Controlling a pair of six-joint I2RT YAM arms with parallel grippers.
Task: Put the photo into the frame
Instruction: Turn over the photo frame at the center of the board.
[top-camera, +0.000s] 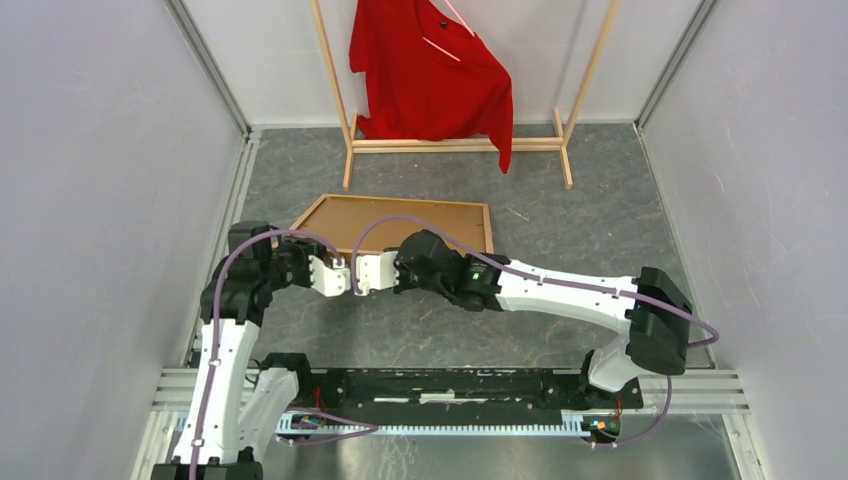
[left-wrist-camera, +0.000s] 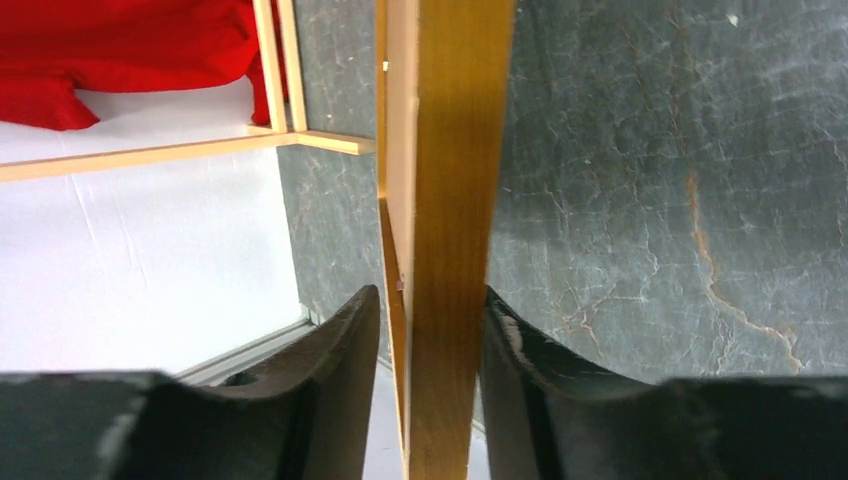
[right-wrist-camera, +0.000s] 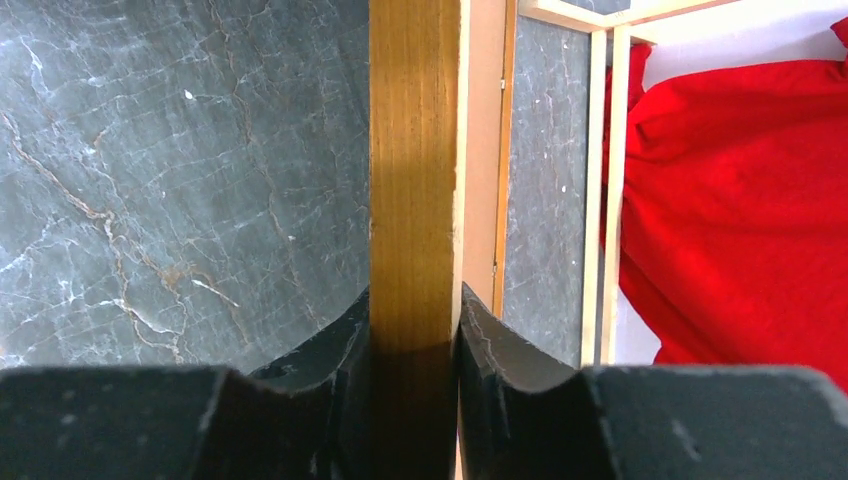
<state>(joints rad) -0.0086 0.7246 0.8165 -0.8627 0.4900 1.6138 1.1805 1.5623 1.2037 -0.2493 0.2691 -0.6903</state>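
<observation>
While in right hand (right-wrist-camera: 415, 325), frame (right-wrist-camera: 415, 150) edge.

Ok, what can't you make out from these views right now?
The photo: in no view. The top view shows only the brown board in the frame, so whatever is under it is hidden.
Frame's near rail: top view, covered by the left gripper and right gripper.
Frame's far end: both wrist views, cut off by the top edge.

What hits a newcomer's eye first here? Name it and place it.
The red shirt hanging on the pale rack at the far end stands out most. Mid-table sits the orange-brown frame, with the left gripper and right gripper meeting nose to nose astride its near edge.
</observation>
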